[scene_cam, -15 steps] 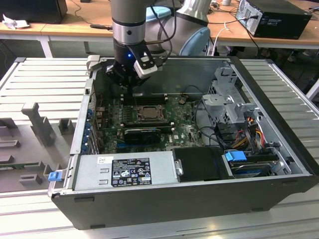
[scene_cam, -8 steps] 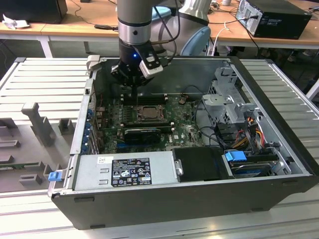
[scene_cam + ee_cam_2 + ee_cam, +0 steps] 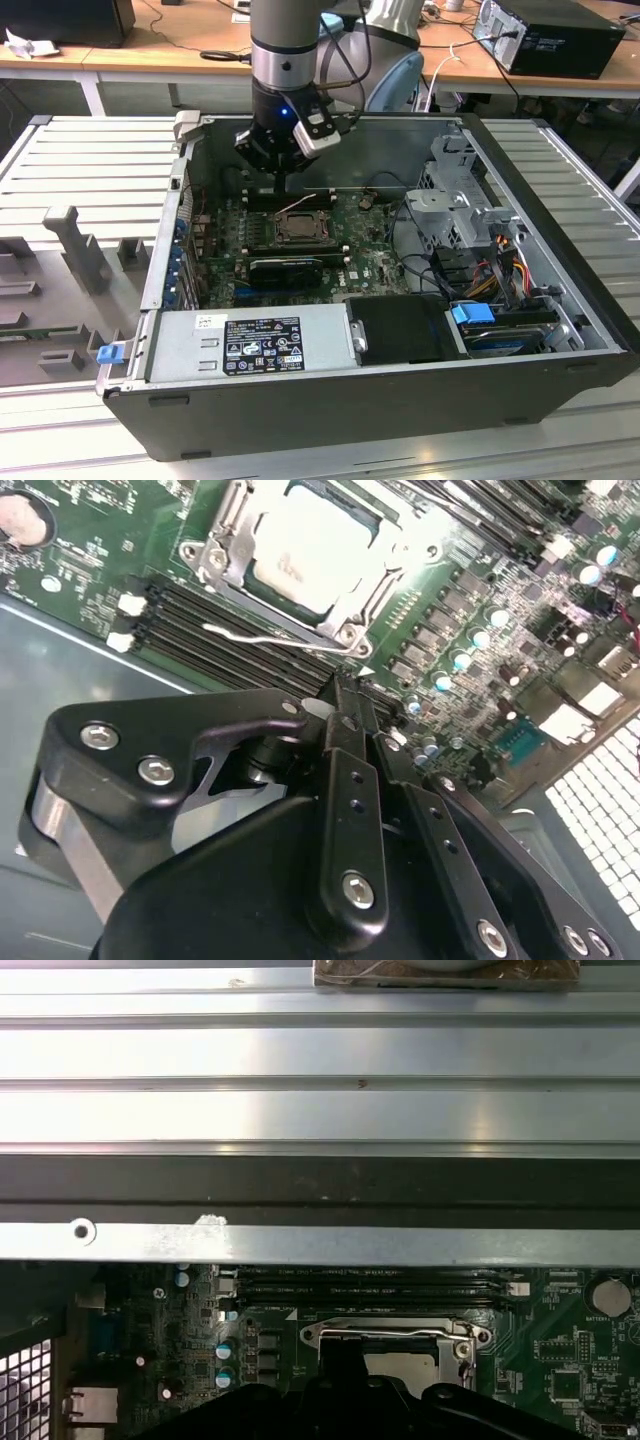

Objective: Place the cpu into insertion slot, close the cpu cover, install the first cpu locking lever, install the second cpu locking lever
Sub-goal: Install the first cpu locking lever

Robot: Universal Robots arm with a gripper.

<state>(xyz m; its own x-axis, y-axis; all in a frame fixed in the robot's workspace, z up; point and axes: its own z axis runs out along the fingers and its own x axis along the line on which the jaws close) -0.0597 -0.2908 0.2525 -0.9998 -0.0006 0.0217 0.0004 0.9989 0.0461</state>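
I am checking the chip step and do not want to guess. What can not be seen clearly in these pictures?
- Gripper in the second wrist view: fingers look shut with nothing between them.
- Chip in the first wrist view: its near part is hidden by the gripper.
- Cover in the exterior view: too small to tell whether either lever is latched.

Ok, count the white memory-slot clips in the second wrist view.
About 4: two side by side at the left end of the near slots, the others at the end of the far slots at top right. More may be hidden behind the gripper.
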